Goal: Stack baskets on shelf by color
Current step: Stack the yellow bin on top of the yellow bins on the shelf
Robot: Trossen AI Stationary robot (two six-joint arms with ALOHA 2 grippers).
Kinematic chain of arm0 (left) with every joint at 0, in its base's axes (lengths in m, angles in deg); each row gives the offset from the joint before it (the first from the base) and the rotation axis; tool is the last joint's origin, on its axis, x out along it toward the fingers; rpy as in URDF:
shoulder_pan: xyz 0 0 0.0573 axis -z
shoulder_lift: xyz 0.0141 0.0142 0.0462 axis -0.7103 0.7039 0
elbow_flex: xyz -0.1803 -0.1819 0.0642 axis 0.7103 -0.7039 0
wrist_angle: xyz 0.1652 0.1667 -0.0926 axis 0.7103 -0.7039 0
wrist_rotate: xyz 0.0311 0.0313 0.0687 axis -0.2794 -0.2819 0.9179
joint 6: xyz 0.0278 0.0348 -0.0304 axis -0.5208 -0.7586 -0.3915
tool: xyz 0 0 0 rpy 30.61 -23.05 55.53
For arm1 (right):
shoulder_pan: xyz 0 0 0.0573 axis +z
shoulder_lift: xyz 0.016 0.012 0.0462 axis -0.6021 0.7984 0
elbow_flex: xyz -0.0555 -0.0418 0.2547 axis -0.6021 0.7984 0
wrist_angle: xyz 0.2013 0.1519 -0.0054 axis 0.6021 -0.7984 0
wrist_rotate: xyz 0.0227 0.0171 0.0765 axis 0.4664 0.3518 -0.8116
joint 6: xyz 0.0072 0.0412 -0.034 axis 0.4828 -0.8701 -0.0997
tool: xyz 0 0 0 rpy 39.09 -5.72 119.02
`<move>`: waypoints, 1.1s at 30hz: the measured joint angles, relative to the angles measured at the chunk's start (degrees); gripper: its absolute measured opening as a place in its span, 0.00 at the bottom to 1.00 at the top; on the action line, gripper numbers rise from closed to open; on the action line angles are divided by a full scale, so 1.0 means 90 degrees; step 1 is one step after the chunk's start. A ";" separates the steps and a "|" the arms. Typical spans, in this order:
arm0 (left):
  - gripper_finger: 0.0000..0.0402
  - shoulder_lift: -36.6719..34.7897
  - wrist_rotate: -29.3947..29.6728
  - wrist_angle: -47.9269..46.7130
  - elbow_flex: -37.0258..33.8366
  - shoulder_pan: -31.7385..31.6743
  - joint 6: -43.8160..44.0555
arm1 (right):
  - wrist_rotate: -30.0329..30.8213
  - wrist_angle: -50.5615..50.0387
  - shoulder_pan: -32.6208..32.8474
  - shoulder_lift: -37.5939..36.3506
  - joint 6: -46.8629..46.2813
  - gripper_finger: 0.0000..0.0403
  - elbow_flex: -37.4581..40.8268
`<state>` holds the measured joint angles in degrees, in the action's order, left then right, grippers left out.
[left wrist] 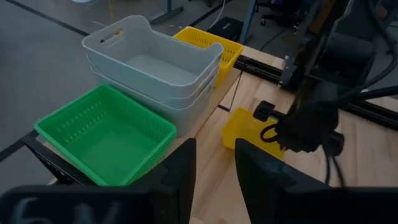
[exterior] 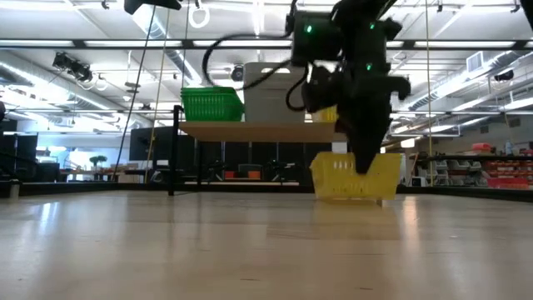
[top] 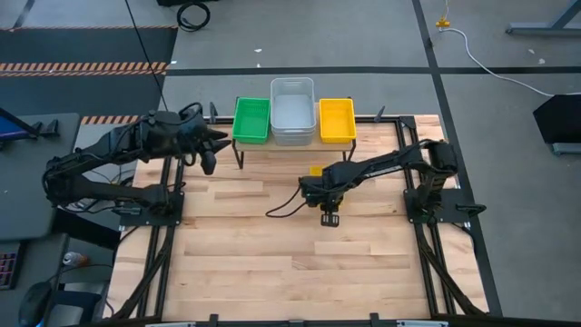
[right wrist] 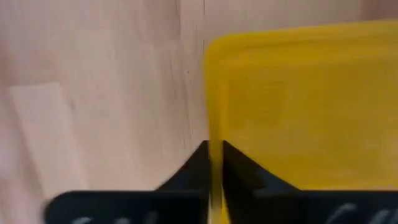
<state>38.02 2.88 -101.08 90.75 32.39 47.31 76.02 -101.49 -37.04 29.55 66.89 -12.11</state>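
The shelf [exterior: 250, 130] stands at the table's far edge and carries a green basket [top: 251, 119], a nested stack of grey baskets [top: 292, 111] and a yellow basket [top: 337, 120]. Another yellow basket [exterior: 354, 177] sits on the table in front of the shelf, mostly under my right arm in the high view [top: 315, 170]. My right gripper [right wrist: 216, 155] is shut on this basket. My left gripper [left wrist: 214, 165] is open and empty, in the air near the shelf's left end [top: 208, 160], beside the green basket [left wrist: 106, 134]. My right gripper pinches the rim of one wall [right wrist: 215, 134] of the yellow basket on the table between its two fingers, one finger on each side of the wall. The fingers come from above, pointing down. The basket is upright with its bottom at table level [exterior: 354, 197].
Black frame rails run along the table's left [top: 159, 236] and right [top: 436, 245] sides. Bare wooden tabletop [top: 290, 263] lies toward the near edge. Beyond the table there is open floor with a cable [top: 481, 54].
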 joint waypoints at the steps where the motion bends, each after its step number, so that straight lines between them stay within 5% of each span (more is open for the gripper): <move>1: 0.29 0.0000 0.0030 0.0027 0.0000 -0.0002 -0.0001 | -0.0030 -0.0056 0.0008 -0.0118 -0.0010 0.04 0.0000; 7: 0.29 0.0000 0.0079 0.0165 0.0000 -0.0002 0.0027 | -0.0222 -0.0769 0.0181 -0.1057 -0.0117 0.03 -0.0422; 15: 0.29 0.0000 0.0179 0.0175 0.0000 -0.0002 0.0134 | -0.0133 -0.1564 0.0384 -0.2309 0.0083 0.03 -0.2006; 21: 0.29 0.0000 0.0182 0.0188 0.0000 -0.0002 0.0288 | 0.1262 -0.2413 0.0354 -0.2771 0.0568 0.03 -0.3079; 25: 0.29 0.0000 0.0181 0.0215 0.0000 -0.0002 0.0318 | 0.1927 -0.2862 0.0018 -0.2936 0.1073 0.03 -0.3276; 33: 0.29 0.0000 0.0233 0.0218 0.0000 -0.0002 0.0360 | 0.2005 -0.2856 -0.1337 -0.2715 0.2474 0.03 -0.3271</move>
<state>38.02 4.97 -99.12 90.75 32.37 50.54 94.07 -127.20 -49.08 5.11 89.15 -41.55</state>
